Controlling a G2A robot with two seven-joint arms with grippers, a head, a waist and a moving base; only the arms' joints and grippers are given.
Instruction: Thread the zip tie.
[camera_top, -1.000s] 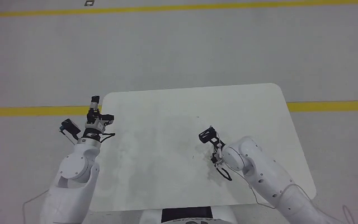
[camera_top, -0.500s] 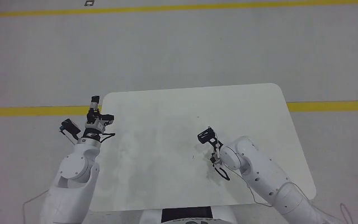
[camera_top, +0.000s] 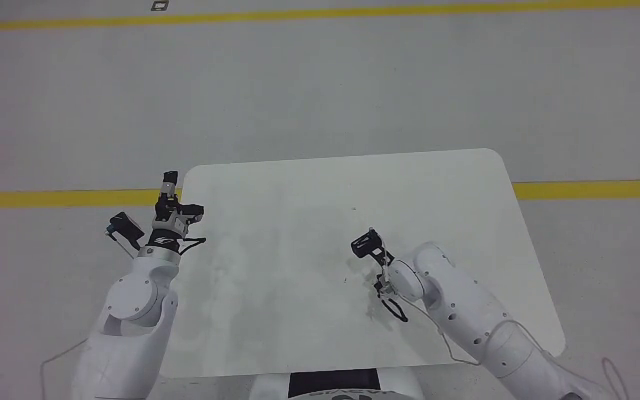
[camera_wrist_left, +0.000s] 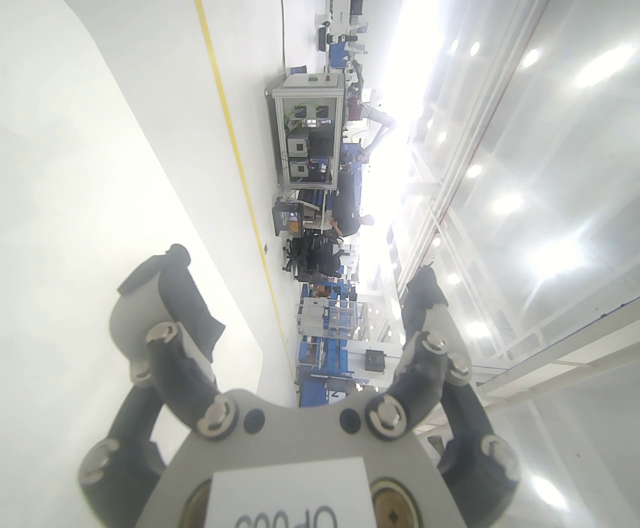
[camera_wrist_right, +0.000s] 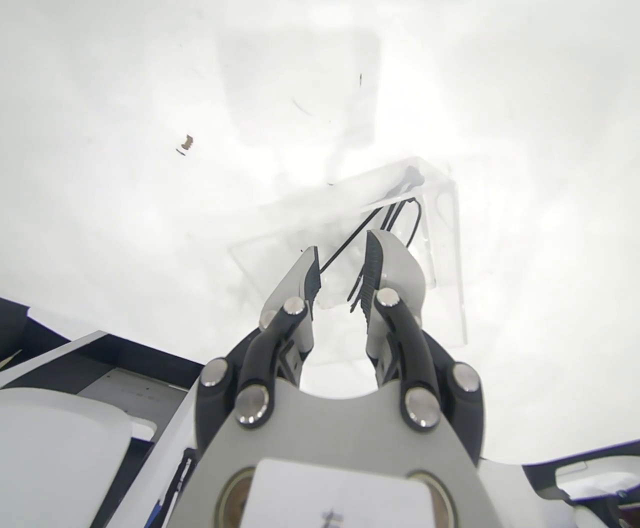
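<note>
A thin black zip tie (camera_wrist_right: 356, 235) lies in a clear plastic box (camera_wrist_right: 442, 280) on the white table (camera_top: 300, 200). One straight end runs out between my right gripper's fingers, and its looped part rests by the box's far corner. My right gripper (camera_wrist_right: 342, 245) points down into the box; it is open, with a narrow gap, and the strand passes through that gap untouched. From above, that gripper (camera_top: 378, 286) sits right of the table's middle. My left gripper (camera_wrist_left: 300, 265) is open with nothing in it, held off the table's left edge (camera_top: 168, 182).
A few small dark specks (camera_wrist_right: 186, 143) mark the table beyond the box. The table's rounded left corner (camera_wrist_left: 95, 60) runs beside the left gripper. A yellow floor line (camera_top: 60, 197) passes behind the table.
The right arm has come down slightly, and its gripper has closed a little. The left arm has not moved.
</note>
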